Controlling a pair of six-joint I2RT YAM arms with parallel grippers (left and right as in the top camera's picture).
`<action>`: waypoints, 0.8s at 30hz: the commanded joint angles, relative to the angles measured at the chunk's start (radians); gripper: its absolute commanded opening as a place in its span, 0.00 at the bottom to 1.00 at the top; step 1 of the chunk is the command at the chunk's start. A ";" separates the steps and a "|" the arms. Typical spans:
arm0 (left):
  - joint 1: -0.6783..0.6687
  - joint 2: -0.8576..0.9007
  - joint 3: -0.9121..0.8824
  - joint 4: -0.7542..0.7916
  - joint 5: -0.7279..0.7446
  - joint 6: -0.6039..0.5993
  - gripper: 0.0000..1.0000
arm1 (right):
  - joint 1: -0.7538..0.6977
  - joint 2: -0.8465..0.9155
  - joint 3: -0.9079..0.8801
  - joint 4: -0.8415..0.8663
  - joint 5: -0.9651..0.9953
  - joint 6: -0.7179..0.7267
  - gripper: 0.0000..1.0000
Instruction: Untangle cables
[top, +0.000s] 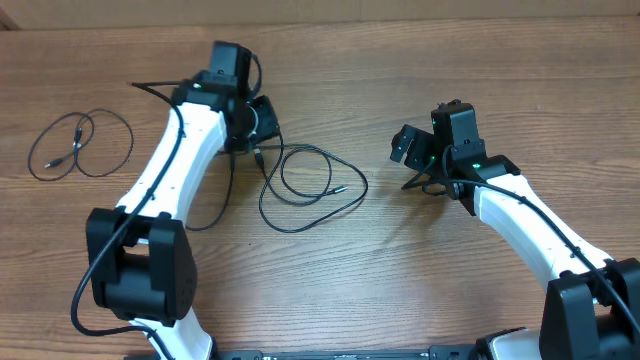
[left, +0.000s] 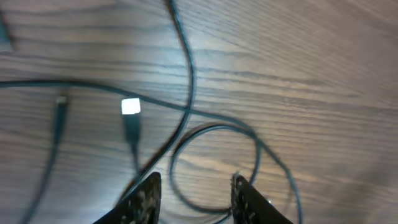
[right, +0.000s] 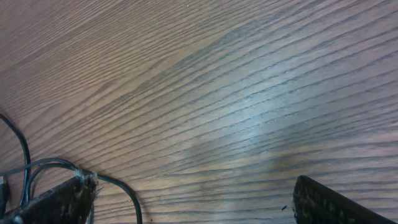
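On a wood-grain table (top: 400, 60), seen from above, two white and black robot arms reach in from the near edge. The left arm (top: 175, 170) stretches far forward and bends over the middle of the table. The right arm (top: 530, 225) stops short on its own side, with bare wood under it.

Three thin black cables lie flat on the table. One cable (top: 65, 152) sits alone at the far left in a loose double loop, well apart from everything else, so it looks already sorted. The other two cables sprawl in overlapping loops at the centre, just beside the left arm's tip. This is probably the part not yet untangled, which would explain why the left arm hovers there.

In the left wrist view, the left gripper (left: 198, 180) points down at these cables. Its fingers are partly apart, with a small cable loop on the wood between them, and nothing looks clamped. The stance suggests it is lining up to pinch a strand.

In the right wrist view, the right gripper (right: 194, 182) is spread wide and holds nothing, likely waiting to take a freed end.

Smallest of all, a bright metal plug (left: 130, 107) and a darker plug (left: 60, 102) lie near where strands cross.
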 joint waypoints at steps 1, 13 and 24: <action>-0.025 0.012 -0.034 0.052 -0.004 -0.074 0.36 | 0.003 -0.001 0.001 0.006 0.010 0.002 1.00; -0.086 0.013 -0.170 0.244 -0.117 -0.157 0.39 | 0.003 -0.001 0.001 0.006 0.010 0.002 1.00; -0.089 0.013 -0.275 0.442 -0.132 -0.210 0.42 | 0.003 -0.001 0.001 0.006 0.010 0.002 1.00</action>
